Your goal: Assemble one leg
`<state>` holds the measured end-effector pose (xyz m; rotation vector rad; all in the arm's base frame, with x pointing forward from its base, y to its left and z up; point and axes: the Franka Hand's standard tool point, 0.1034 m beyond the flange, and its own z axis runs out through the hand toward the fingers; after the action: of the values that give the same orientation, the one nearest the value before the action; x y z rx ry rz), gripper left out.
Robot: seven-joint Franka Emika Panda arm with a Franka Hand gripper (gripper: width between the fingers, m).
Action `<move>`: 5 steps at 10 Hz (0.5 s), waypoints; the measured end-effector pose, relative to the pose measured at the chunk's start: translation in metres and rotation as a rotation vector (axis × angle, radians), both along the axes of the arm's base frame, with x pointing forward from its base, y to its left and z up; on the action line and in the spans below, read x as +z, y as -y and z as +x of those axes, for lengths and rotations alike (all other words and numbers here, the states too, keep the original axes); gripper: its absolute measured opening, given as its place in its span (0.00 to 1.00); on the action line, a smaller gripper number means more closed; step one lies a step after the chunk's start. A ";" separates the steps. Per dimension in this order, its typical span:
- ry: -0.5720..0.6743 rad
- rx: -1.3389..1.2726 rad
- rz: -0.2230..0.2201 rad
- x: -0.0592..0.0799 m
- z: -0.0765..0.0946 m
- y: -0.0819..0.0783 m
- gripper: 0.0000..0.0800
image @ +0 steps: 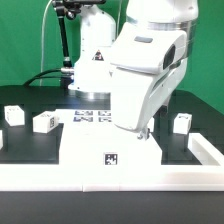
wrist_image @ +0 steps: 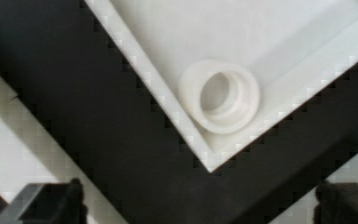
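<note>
Four legs, small white stubby posts, stand on the black table in the exterior view: three at the left [image: 13,115] [image: 44,122] and one at the right [image: 182,122]. The large flat white panel [image: 100,150] lies at the front middle with a marker on its front face. My gripper [image: 143,128] hangs low over the panel's far right corner, mostly hidden by the arm. In the wrist view the gripper [wrist_image: 194,208] is open and empty, its dark fingers [wrist_image: 43,205] wide apart. Beyond them a panel corner shows a round screw hole [wrist_image: 224,97].
The marker board [image: 92,118] lies flat behind the panel, near the robot base [image: 92,60]. A white raised rim [image: 207,150] runs along the exterior view's right and front of the table. Cables hang at the back left.
</note>
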<state>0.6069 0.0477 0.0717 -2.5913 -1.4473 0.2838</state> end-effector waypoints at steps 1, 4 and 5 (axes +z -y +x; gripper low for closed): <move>0.001 0.000 0.000 0.000 0.000 0.000 0.81; 0.001 0.001 -0.001 0.000 0.000 0.000 0.81; 0.000 0.001 -0.001 0.000 0.000 0.000 0.81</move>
<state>0.6069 0.0476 0.0715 -2.5916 -1.4484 0.2842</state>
